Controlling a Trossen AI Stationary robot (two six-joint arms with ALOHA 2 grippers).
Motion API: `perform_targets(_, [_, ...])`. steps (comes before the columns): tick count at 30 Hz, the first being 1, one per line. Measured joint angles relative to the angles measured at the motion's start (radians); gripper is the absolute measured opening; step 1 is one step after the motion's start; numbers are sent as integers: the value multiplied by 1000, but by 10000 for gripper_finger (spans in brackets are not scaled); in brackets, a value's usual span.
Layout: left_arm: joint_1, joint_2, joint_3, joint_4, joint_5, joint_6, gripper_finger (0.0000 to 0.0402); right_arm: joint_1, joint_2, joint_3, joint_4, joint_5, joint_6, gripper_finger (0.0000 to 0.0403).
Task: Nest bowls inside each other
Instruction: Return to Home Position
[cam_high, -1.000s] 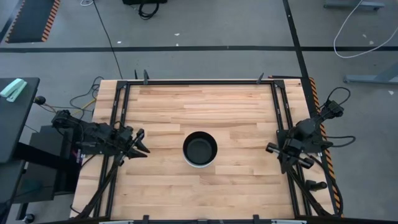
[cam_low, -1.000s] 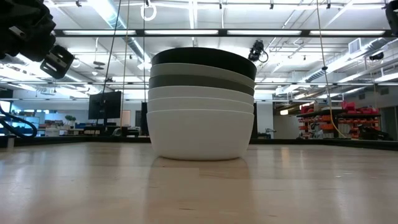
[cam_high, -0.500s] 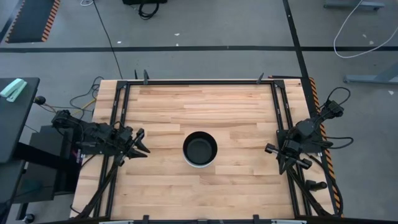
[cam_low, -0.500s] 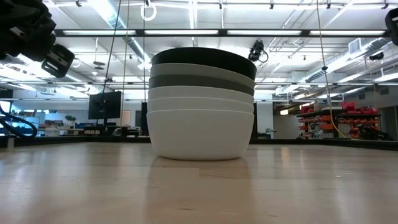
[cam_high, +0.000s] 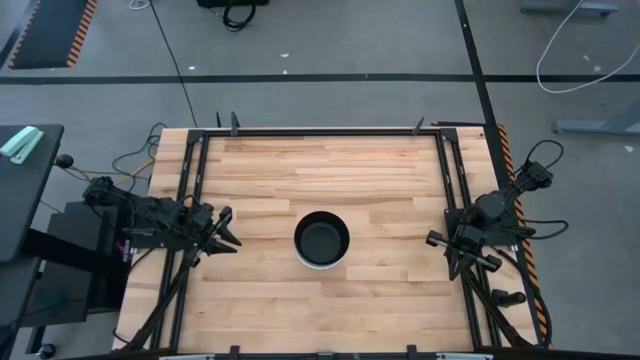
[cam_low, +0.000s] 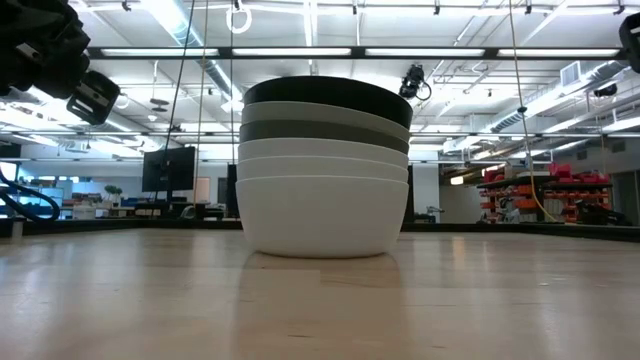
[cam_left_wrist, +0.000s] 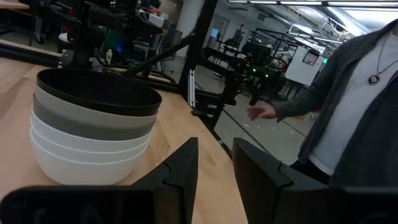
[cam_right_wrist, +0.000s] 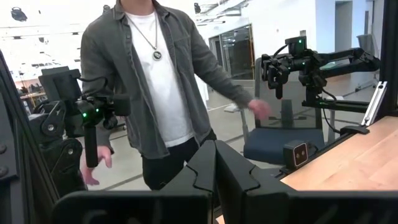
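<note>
With the left gripper (cam_left_wrist: 216, 144) hanging a little open and the right gripper (cam_right_wrist: 215, 163) closed empty, only a bump to the table (cam_high: 380, 165) is threatening the bowls (cam_low: 322, 170).

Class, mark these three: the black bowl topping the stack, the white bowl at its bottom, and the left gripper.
Black round top bowl (cam_low: 322, 92): low view, outer wall.
White round bottom bowl (cam_low: 322, 215): low view, outer wall.
Left gripper (cam_high: 231, 229): high view, midway between open fingertips.

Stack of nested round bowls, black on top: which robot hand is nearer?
Left. The left hand points at the stack; the right hand is farther, by the wooden table's right edge.
</note>
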Motion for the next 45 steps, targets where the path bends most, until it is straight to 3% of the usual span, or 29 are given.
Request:
perform_targets(17, [0, 0, 0, -1, 0, 0, 107, 0, 0, 0, 1, 0, -18, 14])
perform_targets(20, [0, 0, 0, -1, 0, 0, 107, 0, 0, 1, 1, 7, -155, 14])
perform_targets(22, [0, 0, 0, 0, 0, 0, 107, 0, 0, 1, -2, 72, -210, 14])
perform_targets(27, [0, 0, 0, 2, 1, 0, 107, -39, 1, 2, -54, 446, -152, 14])
perform_targets(29, [0, 0, 0, 2, 1, 0, 107, -69, 1, 2, -60, 509, -141, 14])
perform_targets(45, [0, 0, -1, 4, 1, 0, 107, -403, 1, 2, -61, 508, -183, 14])
